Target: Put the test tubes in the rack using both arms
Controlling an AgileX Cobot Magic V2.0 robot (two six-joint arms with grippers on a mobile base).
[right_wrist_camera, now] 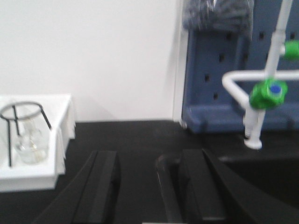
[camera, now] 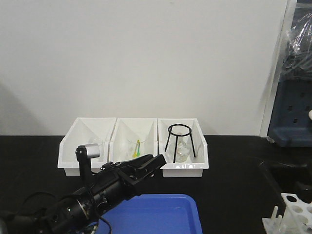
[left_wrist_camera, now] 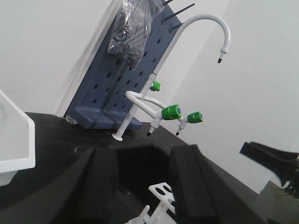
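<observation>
1. Nearest the front camera, the black jointed left arm [camera: 97, 195] reaches up from the bottom-left corner over the near edge of the black desk [camera: 234, 161], a small grey cylinder on top of it. The left gripper [camera: 153, 165] at its tip has its fingers spread with nothing between them, as the left wrist view also shows [left_wrist_camera: 140, 186].
2. A shallow blue plastic tray [camera: 161, 214] lies at the desk's near edge just beside that arm. Its floor is largely cut off and the arm covers part of it, so whether any slim clear glass test tubes lie there cannot be told; none shows in any view.
3. The small white plastic rack with round holes and upright pegs [camera: 292, 209] stands at the desk's near right corner, well apart from the left gripper; it is cropped by the frame. The holes that show look empty, so the transfer appears not yet begun.
4. The right gripper [right_wrist_camera: 149, 186] is moving fast with its two fingers spread and nothing held, pointed toward the sink edge.
5. Three white open-front bins [camera: 134, 146] line the desk's far edge; a black wire tripod ring [camera: 181, 141] stands over a clear conical flask [camera: 182, 151] in the right one.
</observation>
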